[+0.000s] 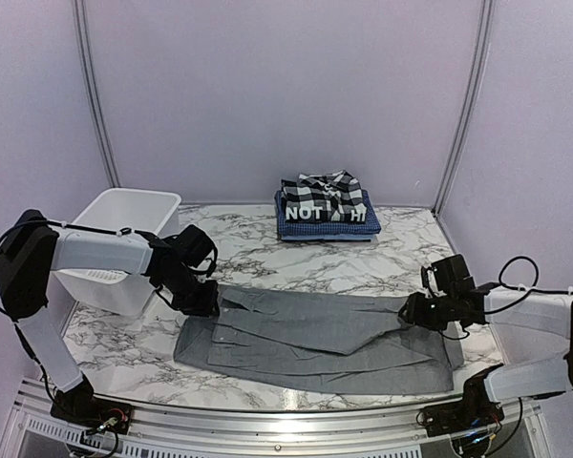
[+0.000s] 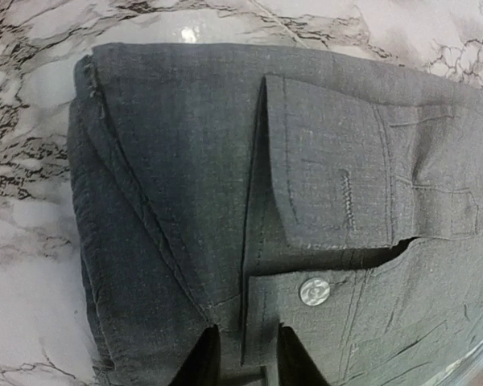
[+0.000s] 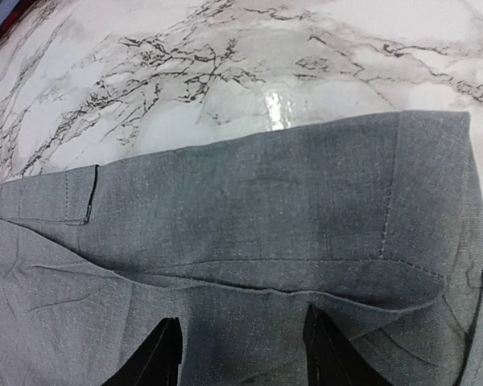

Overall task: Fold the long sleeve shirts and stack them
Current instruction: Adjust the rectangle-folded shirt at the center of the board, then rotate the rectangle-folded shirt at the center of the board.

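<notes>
Grey button-up shirt lies spread across the lower centre of the tabletop, a sleeve laid over its body; judged mid-fold. Left tool sits at its left end and right tool at its right end. Each has its fingers apart over flat cloth, clamping nothing, apparently placed to take both ends together. Stack of folded shirts sits at upper centre.

The left arm reaches inward and bends down at the wrist, with the left tool held low, its fingers parted by a narrow gap. The right arm stretches low and nearly level; the right tool has its fingers set wider apart.
</notes>
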### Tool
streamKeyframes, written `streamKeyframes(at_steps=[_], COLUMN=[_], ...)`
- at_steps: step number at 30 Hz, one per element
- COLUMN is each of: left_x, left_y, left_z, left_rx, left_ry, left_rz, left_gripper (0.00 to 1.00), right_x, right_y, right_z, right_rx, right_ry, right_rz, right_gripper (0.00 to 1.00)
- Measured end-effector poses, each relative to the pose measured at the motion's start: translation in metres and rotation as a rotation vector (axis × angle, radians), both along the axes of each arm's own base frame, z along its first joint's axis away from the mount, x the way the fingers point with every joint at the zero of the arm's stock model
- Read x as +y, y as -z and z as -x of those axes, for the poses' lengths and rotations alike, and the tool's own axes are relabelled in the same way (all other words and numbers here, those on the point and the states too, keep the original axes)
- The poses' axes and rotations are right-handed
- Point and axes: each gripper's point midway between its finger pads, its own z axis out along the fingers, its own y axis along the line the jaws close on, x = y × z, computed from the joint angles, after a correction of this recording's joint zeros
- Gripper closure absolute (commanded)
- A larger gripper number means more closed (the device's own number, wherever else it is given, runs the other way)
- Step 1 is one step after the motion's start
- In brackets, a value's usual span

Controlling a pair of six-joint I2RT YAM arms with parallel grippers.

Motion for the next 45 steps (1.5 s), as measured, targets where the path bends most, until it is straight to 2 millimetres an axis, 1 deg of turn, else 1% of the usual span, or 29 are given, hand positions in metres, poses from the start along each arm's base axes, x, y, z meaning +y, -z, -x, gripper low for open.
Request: streamKeyframes(at_steps=[2,4,5,7,10,11,13,15,17,19,21,23,27,33,35,37,38,41,45], left_x=[0.002,0.003,0.002,0.000,-0.006,-0.008,-0.012,-0.019,-0.028,-0.038,-0.045,-0.049,-0.052,-0.049,-0.045,-0.041,-0.042,-0.049,-0.063], left_y=[-0.003,-0.012,-0.018,-0.030,-0.045,-0.049,-0.056,-0.063,-0.068,-0.069,-0.066,-0.058,-0.035,-0.006,0.001,0.011,0.011,0.011,0.011], left_z=[0.003,0.003,0.002,-0.001,-0.007,-0.010,-0.014,-0.020,-0.027,-0.033,-0.037,-0.039,-0.037,-0.032,-0.027,-0.021,-0.021,-0.018,-0.005], left_rx=[-0.001,-0.018,-0.032,-0.057,-0.090,-0.099,-0.113,-0.127,-0.139,-0.146,-0.146,-0.131,-0.085,-0.040,-0.028,-0.011,-0.016,-0.035,-0.061], left_ry=[0.000,-0.003,-0.004,-0.006,-0.009,-0.010,-0.008,-0.003,0.007,0.026,0.039,0.051,0.074,0.086,0.081,0.069,0.061,0.039,-0.003], left_rz=[0.001,0.013,0.024,0.046,0.074,0.081,0.093,0.105,0.114,0.121,0.119,0.113,0.087,0.051,0.044,0.037,0.046,0.076,0.107], left_gripper=[0.65,0.65,0.65,0.65,0.65,0.65,0.65,0.65,0.66,0.66,0.66,0.66,0.67,0.67,0.67,0.67,0.67,0.67,0.67], right_x=[0.002,0.005,0.010,0.027,0.054,0.063,0.077,0.091,0.101,0.106,0.106,0.101,0.102,0.095,0.088,0.077,0.071,0.056,0.048], right_y=[-0.008,-0.020,-0.029,-0.048,-0.064,-0.065,-0.060,-0.050,-0.039,-0.026,-0.008,0.007,0.004,0.005,0.005,0.005,0.005,0.005,0.004], right_z=[-0.002,-0.005,-0.007,-0.012,-0.012,-0.009,-0.003,0.004,0.010,0.019,0.033,0.043,0.040,0.029,0.020,0.005,-0.003,-0.030,-0.068], right_rx=[-0.004,-0.023,-0.040,-0.084,-0.120,-0.120,-0.102,-0.068,-0.042,-0.009,0.033,0.058,0.031,0.009,-0.002,-0.016,-0.024,-0.042,-0.050], right_ry=[-0.006,-0.015,-0.029,-0.067,-0.120,-0.138,-0.168,-0.191,-0.203,-0.204,-0.201,-0.187,-0.147,-0.104,-0.081,-0.050,-0.035,-0.010,-0.009], right_rz=[0.005,0.015,0.016,0.008,-0.027,-0.040,-0.049,-0.061,-0.075,-0.086,-0.087,-0.090,-0.128,-0.122,-0.115,-0.100,-0.092,-0.056,-0.004], right_gripper=[0.51,0.52,0.54,0.59,0.66,0.67,0.68,0.69,0.69,0.69,0.68,0.65,0.59,0.57,0.55,0.54,0.54,0.53,0.51])
